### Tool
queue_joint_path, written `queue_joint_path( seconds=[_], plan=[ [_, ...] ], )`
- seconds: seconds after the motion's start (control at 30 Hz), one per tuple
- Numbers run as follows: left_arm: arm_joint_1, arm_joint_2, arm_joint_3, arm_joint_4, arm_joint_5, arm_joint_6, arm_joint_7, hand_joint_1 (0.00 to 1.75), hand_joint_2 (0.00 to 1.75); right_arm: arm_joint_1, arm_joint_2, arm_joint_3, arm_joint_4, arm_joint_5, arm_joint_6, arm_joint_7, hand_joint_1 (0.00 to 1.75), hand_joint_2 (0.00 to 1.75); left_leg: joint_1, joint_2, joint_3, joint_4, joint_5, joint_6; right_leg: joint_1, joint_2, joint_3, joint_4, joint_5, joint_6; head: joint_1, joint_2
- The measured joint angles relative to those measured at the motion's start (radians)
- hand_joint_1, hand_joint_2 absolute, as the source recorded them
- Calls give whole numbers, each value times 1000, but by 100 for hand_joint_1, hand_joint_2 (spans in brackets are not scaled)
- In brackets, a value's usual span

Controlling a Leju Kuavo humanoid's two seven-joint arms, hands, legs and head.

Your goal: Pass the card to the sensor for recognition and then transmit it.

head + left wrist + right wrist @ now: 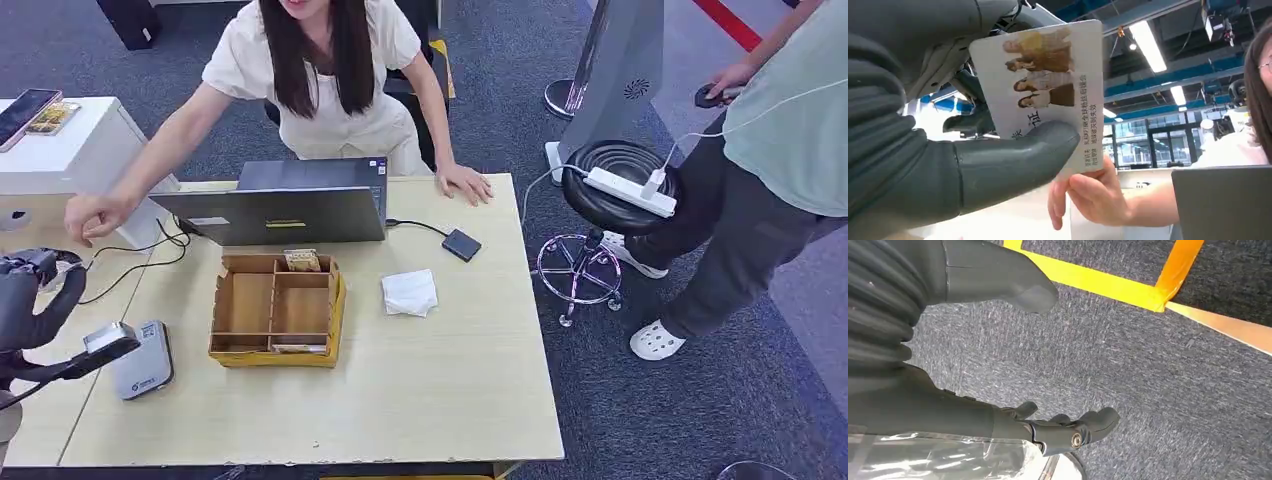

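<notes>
My left hand (28,305) hovers over the table's left edge and pinches a card (108,346) between thumb and fingers. The card hangs well away from a grey-white sensor box (148,364) lying on the table. In the left wrist view the card (1048,75) shows printed figures and text, with my thumb (1013,160) pressed on its face. A person's hand (1093,195) reaches in beyond the card's edge; from the head view that hand (95,215) is still apart from the card. My right hand (1068,432) hangs over grey carpet, fingers apart, holding nothing.
A laptop (290,205) stands at the table's back, with a wooden divider box (275,310) in front of it. A white tissue (410,293) and a small black device (461,244) lie to the right. A stool (620,185) and a second person (770,150) stand right of the table.
</notes>
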Motion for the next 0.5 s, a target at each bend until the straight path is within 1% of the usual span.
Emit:
queue_joint_path(
  seconds=[0.17, 0.23, 0.3, 0.4, 0.5],
  plan=[
    [-7, -13, 0, 0, -1, 32, 0, 175, 175, -1, 0, -5, 0, 7, 0, 0, 0, 175, 0, 0, 0, 0, 0, 0, 0, 0, 0, 0, 0, 0, 0, 0],
    [-19, -32, 5, 0, 43, 48, -2, 175, 175, -1, 1, -6, 0, 12, 0, 2, 0, 175, 0, 0, 0, 0, 0, 0, 0, 0, 0, 0, 0, 0, 0, 0],
    [-36, -60, 15, 0, 91, 44, -2, 175, 175, -2, 3, -7, 0, 17, -1, 5, 0, 175, 0, -1, 0, 1, 0, 0, 0, -1, 0, 0, 0, 0, 0, 0],
    [-55, -89, 24, 0, 105, 37, 0, 175, 175, -3, 8, -10, 0, 20, -1, 6, 0, 175, 0, 0, 0, 1, 0, 0, 0, 0, 0, 0, 0, 0, 0, 0],
    [-66, -112, 32, 0, 151, -3, 6, 175, 175, -3, 9, -15, 0, 23, -1, 10, 0, 175, 0, 0, 0, 1, 0, 0, 0, 0, 0, 0, 0, 0, 0, 0]
  ],
)
